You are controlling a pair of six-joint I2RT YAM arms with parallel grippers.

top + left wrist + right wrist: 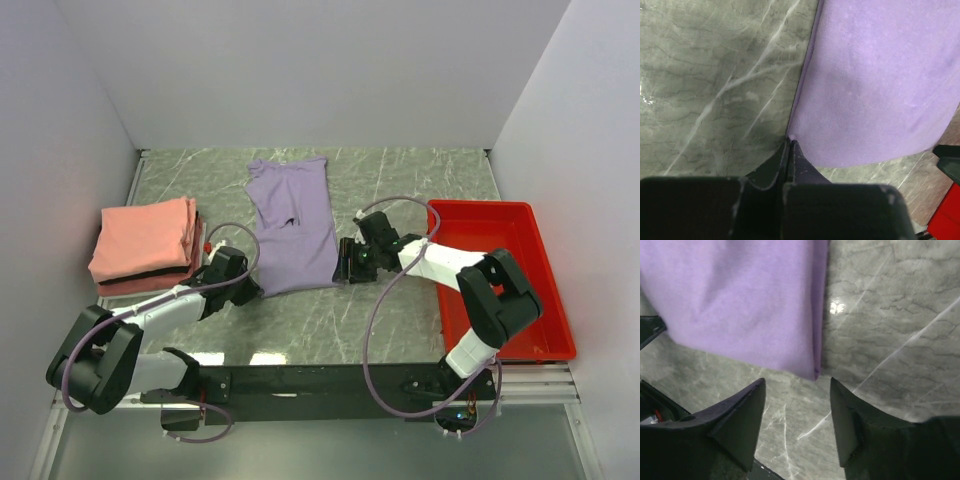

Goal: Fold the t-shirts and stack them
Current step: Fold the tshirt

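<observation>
A pale lavender t-shirt point(290, 225) lies folded lengthwise on the marble table, its hem towards me. My left gripper point(245, 287) is at the hem's left corner. In the left wrist view its jaws point(789, 142) are shut, with the shirt's edge point(875, 85) puckered at the tips. My right gripper point(347, 266) is just off the hem's right corner. In the right wrist view it point(797, 382) is open and empty, with the shirt's corner point(740, 305) just ahead of the tips. Folded salmon-pink shirts point(145, 238) sit on a darker red one point(150, 284) at the left.
A red plastic tray point(500, 215) stands at the right, beside my right arm, and its corner shows in the left wrist view point(946, 220). White walls enclose the table on three sides. Purple cables loop off both arms.
</observation>
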